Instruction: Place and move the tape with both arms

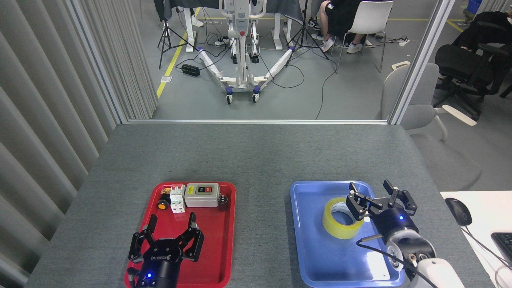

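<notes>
The tape point(340, 218), a wide yellow roll with a white core, lies flat in the blue tray point(312, 240) on the right. My right gripper point(374, 194) stands open just right of the roll, its fingers spread and pointing up and away, one finger close to the roll's right rim. Over the near half of the red tray point(218, 256) my left gripper point(171, 224) is open with nothing between its fingers.
At the far end of the red tray sit a grey switch box point(203, 195), a white breaker point(177, 199) and a small orange push button point(162, 205). A white desk with a mouse point(458, 211) borders the table on the right. A glass partition stands behind the table.
</notes>
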You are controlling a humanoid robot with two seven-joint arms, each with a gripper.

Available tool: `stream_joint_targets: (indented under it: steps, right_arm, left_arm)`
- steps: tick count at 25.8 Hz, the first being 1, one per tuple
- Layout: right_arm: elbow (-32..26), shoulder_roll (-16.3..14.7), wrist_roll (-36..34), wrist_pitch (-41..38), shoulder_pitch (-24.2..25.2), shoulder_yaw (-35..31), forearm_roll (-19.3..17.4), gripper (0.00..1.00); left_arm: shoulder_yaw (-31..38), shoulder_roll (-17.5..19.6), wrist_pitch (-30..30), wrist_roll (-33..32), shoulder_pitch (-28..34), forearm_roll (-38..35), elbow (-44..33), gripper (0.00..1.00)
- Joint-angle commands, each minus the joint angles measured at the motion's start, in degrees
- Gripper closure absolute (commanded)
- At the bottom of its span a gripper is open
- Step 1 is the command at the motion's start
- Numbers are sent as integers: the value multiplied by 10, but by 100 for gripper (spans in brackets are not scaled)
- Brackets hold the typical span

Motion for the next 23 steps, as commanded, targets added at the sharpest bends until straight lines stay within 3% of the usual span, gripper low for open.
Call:
stream_joint_targets:
  steps: [1,4,5,9,11,17,23]
  right_arm:
    - [-40,60,-83,-94,67,-109,77,1]
    - [-48,105,-169,-82,96,-114,176,1]
    - [-66,114,-181,-69,118,-114,187,1]
    - [-152,116,-180,-24,217,-112,186,1]
    - [-168,119,-180,-23,239,-113,186,1]
    - [-166,110,-186,-26,240,-113,154,0]
    - [-166,113,-190,-22,253,-114,150,0]
  left_arm:
    - [-1,1,1,3,1,0,1,0]
    - [0,1,1,3,1,0,1,0]
    - [-1,1,1,3,1,0,1,0]
    - [0,1,1,3,1,0,1,0]
    - [-1,1,1,3,1,0,1,0]
    - [-1,1,1,4,1,0,1,0]
    - [0,1,1,4,1,1,1,0]
